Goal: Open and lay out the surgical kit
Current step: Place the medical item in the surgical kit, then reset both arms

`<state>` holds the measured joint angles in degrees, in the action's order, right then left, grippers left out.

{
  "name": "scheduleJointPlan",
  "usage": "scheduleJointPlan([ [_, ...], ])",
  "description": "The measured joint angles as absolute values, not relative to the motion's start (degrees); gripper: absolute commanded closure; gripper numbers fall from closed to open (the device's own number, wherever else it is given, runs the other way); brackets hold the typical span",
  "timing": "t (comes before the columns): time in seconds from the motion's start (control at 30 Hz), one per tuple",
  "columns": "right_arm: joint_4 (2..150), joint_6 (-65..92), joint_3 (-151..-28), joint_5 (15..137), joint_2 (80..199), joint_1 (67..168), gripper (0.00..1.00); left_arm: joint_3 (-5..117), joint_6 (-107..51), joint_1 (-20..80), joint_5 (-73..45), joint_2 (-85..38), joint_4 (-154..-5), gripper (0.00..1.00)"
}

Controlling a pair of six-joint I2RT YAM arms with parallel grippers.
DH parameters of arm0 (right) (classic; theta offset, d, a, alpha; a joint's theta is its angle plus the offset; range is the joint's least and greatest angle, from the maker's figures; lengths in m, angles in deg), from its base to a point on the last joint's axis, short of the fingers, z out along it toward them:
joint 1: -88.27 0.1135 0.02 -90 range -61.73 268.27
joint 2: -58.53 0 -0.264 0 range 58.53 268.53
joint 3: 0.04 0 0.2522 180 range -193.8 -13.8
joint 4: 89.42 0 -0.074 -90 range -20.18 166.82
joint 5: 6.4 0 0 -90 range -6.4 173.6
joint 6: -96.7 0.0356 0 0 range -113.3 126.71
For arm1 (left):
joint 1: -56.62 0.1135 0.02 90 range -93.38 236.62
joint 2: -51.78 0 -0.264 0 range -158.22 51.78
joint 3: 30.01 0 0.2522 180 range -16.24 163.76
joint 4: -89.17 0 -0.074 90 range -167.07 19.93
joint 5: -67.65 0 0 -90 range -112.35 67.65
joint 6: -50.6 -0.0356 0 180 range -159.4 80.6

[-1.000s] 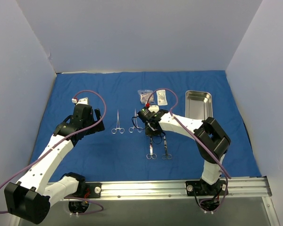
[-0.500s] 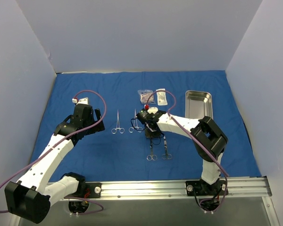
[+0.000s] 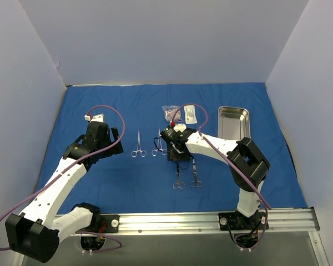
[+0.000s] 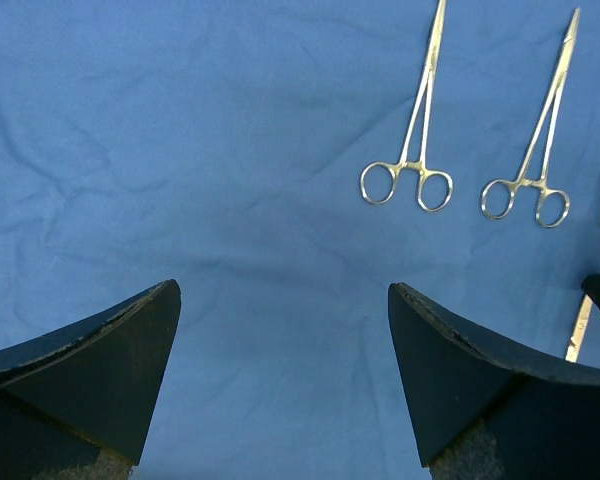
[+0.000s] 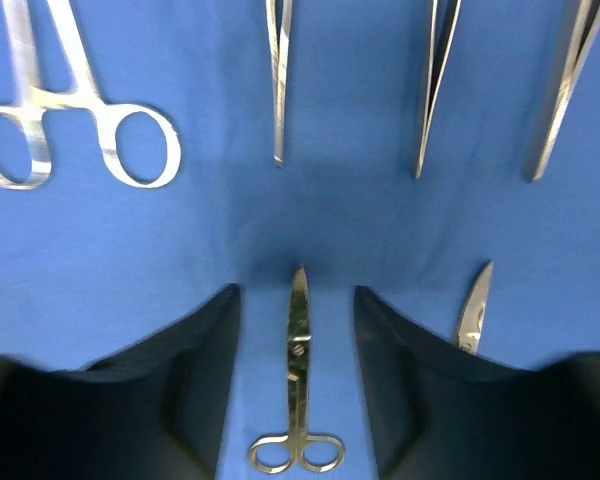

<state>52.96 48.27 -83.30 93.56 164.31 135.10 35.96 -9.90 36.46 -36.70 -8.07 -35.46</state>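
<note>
The royal-blue cloth wrap (image 3: 100, 105) is opened out flat, and the rest of the surgical kit lies on top of it. The small rectangular steel tray (image 3: 233, 123) sits at the far right with its long side running away from the arm bases. The two clear packets (image 3: 180, 114) lie just left of it, close against each other. Near the middle I have the left ring-handled steel forceps (image 3: 139, 144) and the right ring-handled steel forceps (image 3: 159, 143) side by side. They are apart from each other, with rings toward the bases and tips pointing away.

My right hand (image 5: 295, 290) is low over the cloth, just right of those forceps. In the right wrist view its fingers (image 5: 195, 370) stand apart, released. The small steel scissors (image 5: 296, 370) lie flat on the cloth between them, rings nearest the camera and tip pointing away. Blue cloth shows on both sides of the scissors, so neither finger touches them. The second pair of small steel scissors (image 5: 472, 315) shows only its tip, just outside the right finger. Beyond the fingertips, three slim steel instrument tips (image 5: 430, 90) point back toward the hand, well clear of it.

My left hand (image 4: 280, 340) is spread wide and grasps nothing. It hangs over bare, slightly creased cloth, with both forceps ahead of it and to its right.
</note>
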Motion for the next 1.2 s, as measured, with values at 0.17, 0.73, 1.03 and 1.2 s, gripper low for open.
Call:
scheduleJointPlan([
  [0.17,52.4,46.1,-87.1,95.1,160.2,133.6,0.36,39.8,-10.1,36.5,-37.0,-8.1,-34.3,0.06],
  [0.73,50.2,25.3,-100.6,105.5,131.5,98.4,0.00,71.1,-18.6,36.6,-47.3,-5.2,-25.3,0.06],
  [1.03,49.6,12.2,-111.3,116.0,115.0,98.1,0.00,80.8,-25.8,36.8,-52.8,2.5,-24.0,0.06],
  [1.2,50.2,7.2,-112.6,117.6,108.4,98.5,0.00,86.1,-30.3,36.8,-56.9,5.3,-23.5,0.06],
])
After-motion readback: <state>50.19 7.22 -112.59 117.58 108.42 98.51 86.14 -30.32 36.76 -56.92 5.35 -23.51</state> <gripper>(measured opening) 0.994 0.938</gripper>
